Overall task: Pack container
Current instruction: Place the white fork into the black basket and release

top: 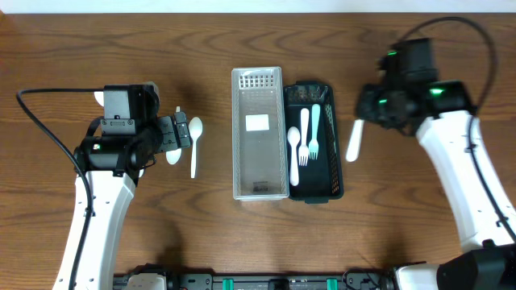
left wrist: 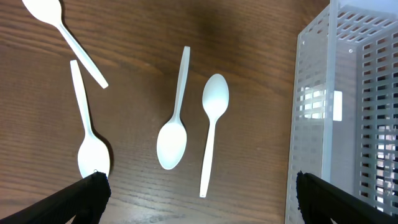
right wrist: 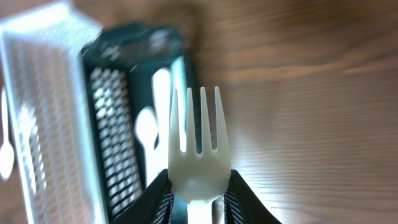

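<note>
A white perforated container [top: 258, 181] stands mid-table with a black container [top: 330, 181] against its right side. The black one holds a white fork, a pale blue fork and a spoon [top: 294, 153]. My right gripper [top: 364, 121] is shut on a white plastic fork [top: 353, 143], held in the air just right of the black container. In the right wrist view the fork [right wrist: 198, 143] points tines forward between the fingers [right wrist: 198, 193]. My left gripper [top: 181, 133] is open over several white spoons [left wrist: 211, 124] on the table, left of the white container [left wrist: 323, 124]. Its fingers [left wrist: 199, 199] hold nothing.
Loose spoons lie on the wood left of the white container, one [top: 194, 145] showing beside the left gripper from above. The white container holds only a white label [top: 257, 122]. Cables run from both arms.
</note>
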Tool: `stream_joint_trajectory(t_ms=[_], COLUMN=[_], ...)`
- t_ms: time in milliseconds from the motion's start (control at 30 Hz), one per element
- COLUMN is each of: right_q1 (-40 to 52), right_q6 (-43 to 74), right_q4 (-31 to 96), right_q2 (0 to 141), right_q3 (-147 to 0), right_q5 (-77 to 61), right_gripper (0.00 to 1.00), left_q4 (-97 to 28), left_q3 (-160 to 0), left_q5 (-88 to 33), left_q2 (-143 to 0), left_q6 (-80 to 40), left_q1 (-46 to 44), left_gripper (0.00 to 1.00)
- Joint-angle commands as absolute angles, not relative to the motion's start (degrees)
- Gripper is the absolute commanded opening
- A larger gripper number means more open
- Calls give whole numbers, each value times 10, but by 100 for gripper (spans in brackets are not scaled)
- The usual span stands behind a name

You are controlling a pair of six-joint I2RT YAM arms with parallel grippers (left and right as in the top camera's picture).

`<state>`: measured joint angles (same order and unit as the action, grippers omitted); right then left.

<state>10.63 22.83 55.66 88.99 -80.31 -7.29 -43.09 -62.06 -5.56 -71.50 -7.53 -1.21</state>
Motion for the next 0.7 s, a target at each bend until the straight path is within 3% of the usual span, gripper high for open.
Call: stream_joint_trajectory(t_ms=[0, 267, 367, 667], right_q1=[154, 220, 225, 226], right_q6=[237, 238, 237, 233], right_q4=[558, 555, 552, 526], right_q2=[912, 1009, 1055, 1090], right_q3=[-805, -805, -805, -809], right_q5=[-60, -58, -58, -58], right_gripper=[23, 26, 35, 43], left_q4=[-433, -433, -433, -433], left_q3=[-632, -632, -632, -632], left_q5=[-49, -49, -49, -49], left_q2=[-711, -711, -711, -711], left_q6=[-76, -76, -76, -76], left_q1=[-9, -9, -9, -9], left_gripper=[98, 98, 98, 98])
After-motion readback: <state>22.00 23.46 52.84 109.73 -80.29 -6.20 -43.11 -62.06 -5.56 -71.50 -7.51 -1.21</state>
